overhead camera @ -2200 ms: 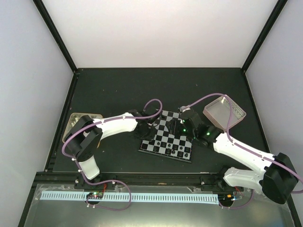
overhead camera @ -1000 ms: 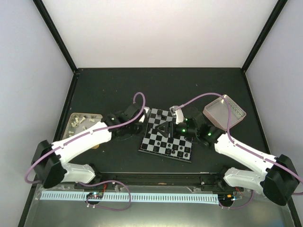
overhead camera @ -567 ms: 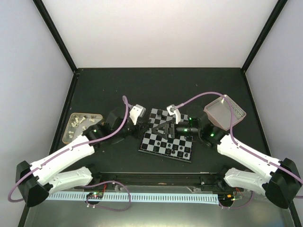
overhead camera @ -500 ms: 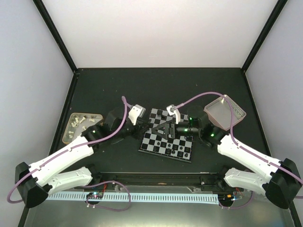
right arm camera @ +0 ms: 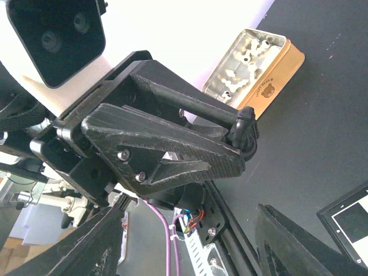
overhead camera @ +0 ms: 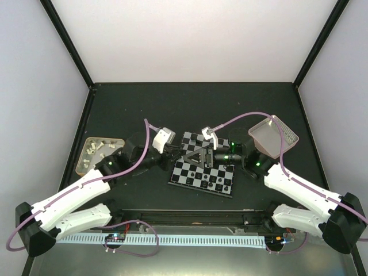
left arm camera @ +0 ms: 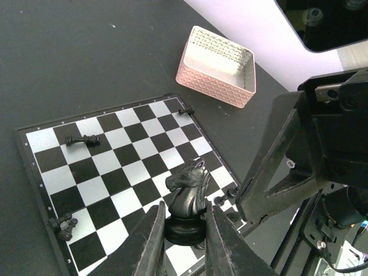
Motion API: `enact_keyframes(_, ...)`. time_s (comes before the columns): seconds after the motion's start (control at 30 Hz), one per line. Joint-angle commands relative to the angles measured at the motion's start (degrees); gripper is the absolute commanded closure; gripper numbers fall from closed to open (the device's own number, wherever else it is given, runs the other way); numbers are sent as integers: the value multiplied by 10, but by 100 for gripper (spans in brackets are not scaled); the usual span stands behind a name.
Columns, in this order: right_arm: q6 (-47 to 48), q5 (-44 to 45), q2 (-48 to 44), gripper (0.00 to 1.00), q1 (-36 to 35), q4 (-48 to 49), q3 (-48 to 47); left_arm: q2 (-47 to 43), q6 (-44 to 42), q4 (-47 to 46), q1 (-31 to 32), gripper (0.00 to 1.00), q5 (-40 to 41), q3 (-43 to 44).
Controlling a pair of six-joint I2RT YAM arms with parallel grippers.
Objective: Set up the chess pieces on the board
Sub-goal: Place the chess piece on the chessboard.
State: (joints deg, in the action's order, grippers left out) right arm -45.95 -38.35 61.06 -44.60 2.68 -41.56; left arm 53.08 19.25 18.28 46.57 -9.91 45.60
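Your left gripper is pinching a black knight by its round base, one finger on either side; the knight stands upright in that grip, head up, over the board near its left edge as the top camera sees it; whether the base touches a square you cannot tell. Your right gripper is spread wide, nothing between its fingers; it faces the left gripper across the board, near it but apart.

You have one board, black and pale checks, flat on the dark table between the two arms. Count the other chess pieces on it from the left wrist view: one lying on its side near a far corner; one lying at the far edge toward the pink tray; a toppled cluster, perhaps two, at the left edge in that view; about three small ones standing just beside the gripped knight.

You have two trays: the pink tray, lattice-patterned walls, sits beyond the board's far corner; the tan tray holds pale pieces, too small and crowded to count. A round stamp marks the tan tray's wall; its lettering is too small to read.
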Motion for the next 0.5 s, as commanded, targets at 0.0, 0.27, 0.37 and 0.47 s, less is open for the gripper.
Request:
enact_keyframes(0.0, -12, -10, -11, 36, 2, 13, -14, -18, -11, -23, 0, 94, -8, -10)
enact_keyframes(0.27, -2, -8, -17, 37, 3, 5, -11, -29, -19, -18, 0, 94, -13, -13)
enact_keyframes(0.37, 2, -11, -9, 41, 3, 2, -13, -31, -25, -17, 0, 94, -26, -14)
enact_keyframes(0.47, 5, -1, 0, 41, 2, -4, -21, -32, -35, -7, 0, 94, -34, -13)
